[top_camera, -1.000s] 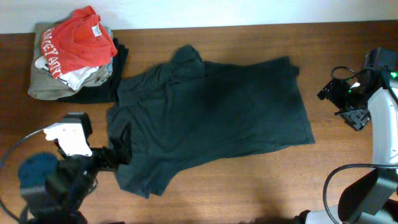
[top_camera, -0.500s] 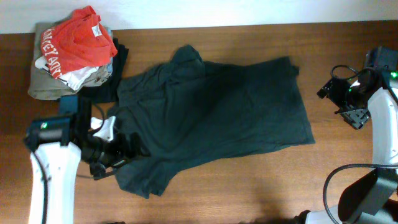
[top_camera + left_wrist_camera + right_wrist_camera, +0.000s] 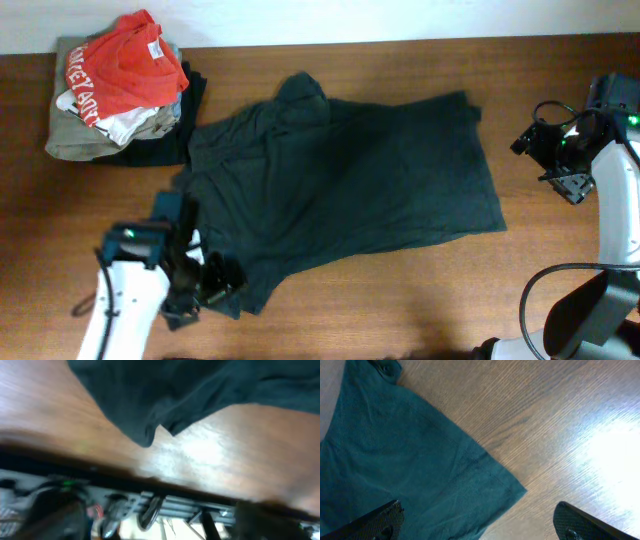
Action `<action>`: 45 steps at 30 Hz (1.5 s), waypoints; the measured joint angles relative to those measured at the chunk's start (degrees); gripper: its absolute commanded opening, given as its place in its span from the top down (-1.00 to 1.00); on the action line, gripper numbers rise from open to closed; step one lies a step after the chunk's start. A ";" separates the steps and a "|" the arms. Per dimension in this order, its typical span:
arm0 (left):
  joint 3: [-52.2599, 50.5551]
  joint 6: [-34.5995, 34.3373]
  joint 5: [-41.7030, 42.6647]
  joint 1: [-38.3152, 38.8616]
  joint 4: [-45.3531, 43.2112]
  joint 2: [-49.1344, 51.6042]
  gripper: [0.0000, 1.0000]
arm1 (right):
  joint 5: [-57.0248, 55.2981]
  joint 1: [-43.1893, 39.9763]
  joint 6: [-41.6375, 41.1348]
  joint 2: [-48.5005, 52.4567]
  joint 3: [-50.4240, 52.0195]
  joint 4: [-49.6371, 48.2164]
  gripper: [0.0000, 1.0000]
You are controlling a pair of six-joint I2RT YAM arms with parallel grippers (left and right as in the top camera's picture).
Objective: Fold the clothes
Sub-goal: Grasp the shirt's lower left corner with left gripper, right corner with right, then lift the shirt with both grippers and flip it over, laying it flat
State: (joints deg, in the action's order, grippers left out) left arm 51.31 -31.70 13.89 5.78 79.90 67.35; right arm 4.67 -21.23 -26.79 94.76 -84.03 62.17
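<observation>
Very dark green-teal clothes, plain and unpatterned on top, red shirt with white lettering, grey-khaki and white folded garments, warm brown wood-grain table

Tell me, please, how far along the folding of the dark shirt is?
Done: the dark shirt lies spread nearly flat on the table, with no fold made yet. In hand: the left gripper sits at the shirt's near-left corner; whether its fingers have closed on the cloth I cannot tell. The right gripper hangs open off the shirt's right edge, holding nothing. Left: every fold.
</observation>
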 measured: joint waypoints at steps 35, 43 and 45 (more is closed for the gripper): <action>-14.16 -11.02 -5.90 0.92 -24.90 14.21 0.56 | -2.14 0.00 -0.15 0.07 13.60 -4.28 -0.60; -14.25 -11.02 -6.03 0.92 -25.07 14.21 0.56 | -0.02 1.03 -0.22 4.04 16.79 -8.61 -0.35; -14.25 -11.02 -6.01 0.92 -25.07 14.21 0.56 | 0.04 1.70 -0.24 5.29 16.92 -8.37 -0.35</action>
State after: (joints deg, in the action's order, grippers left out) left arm 37.06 -42.72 7.88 6.70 54.83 81.56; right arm 4.71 -19.53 -27.03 100.05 -67.11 53.80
